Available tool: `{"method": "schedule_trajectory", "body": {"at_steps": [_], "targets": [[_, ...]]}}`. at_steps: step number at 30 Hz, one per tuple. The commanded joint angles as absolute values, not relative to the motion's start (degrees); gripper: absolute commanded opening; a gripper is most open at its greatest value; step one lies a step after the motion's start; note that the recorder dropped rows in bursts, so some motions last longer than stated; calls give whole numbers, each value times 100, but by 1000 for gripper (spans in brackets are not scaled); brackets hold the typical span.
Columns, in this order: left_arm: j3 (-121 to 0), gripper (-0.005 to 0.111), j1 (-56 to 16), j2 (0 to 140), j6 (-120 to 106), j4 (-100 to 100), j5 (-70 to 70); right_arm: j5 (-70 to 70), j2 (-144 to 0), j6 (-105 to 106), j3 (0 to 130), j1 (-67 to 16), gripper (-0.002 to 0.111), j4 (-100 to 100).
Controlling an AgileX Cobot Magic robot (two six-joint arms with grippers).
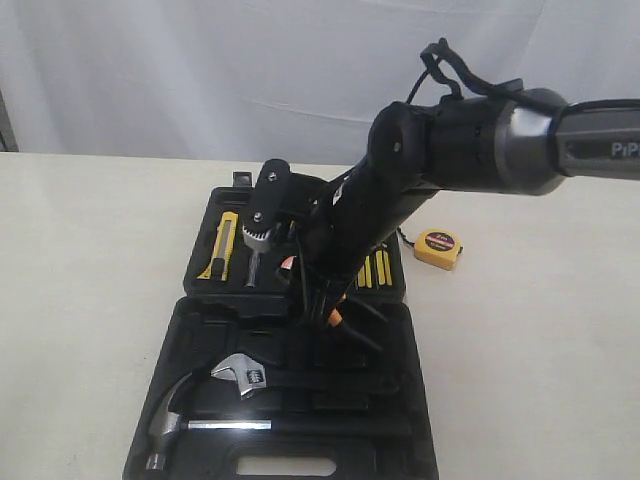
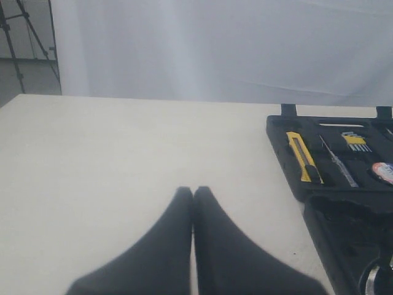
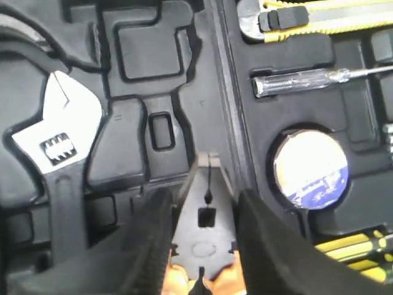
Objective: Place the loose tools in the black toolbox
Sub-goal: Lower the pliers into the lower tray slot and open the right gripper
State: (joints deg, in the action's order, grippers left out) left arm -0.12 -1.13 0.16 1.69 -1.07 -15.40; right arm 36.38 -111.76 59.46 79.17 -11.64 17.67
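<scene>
Gripping pliers [image 3: 206,249], nose pointing along toolbox [image 3: 153,61] hinge

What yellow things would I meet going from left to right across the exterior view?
yellow-black utility knife → yellow-handled screwdrivers → yellow tape measure, which lies on the table beside the black toolbox.

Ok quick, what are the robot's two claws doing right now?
Left gripper: shut, holding nothing.
Right gripper: shut on the orange-black-handled steel pliers, above the black moulded-plastic toolbox.
</scene>
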Motion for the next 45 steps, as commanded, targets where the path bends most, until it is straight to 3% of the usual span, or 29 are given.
{"method": "schedule_trajectory", "body": {"at_steps": [1,9,27,31,35,36,45], "targets": [[0,0,-125,0,176,-121,-1537,3543,-11339,6136,7919,-1156,0,1789],[0,0,-125,0,176,-121,-1537,3509,-11502,6909,7919,-1391,0,1789],[0,0,-125,0,176,-121,-1537,3535,-11502,6375,7919,-1559,0,1909],[0,0,-125,0,176,-121,-1537,3717,-11502,6364,7919,-1559,23,1909],[0,0,-125,0,176,-121,-1537,3726,-11502,6248,7919,-1559,64,1909],[0,0,-125,0,176,-121,-1537,3685,-11502,6140,7919,-1559,67,1895],[0,0,-125,0,176,-121,-1537,3611,-11489,5744,7919,-1559,62,1895]]}}
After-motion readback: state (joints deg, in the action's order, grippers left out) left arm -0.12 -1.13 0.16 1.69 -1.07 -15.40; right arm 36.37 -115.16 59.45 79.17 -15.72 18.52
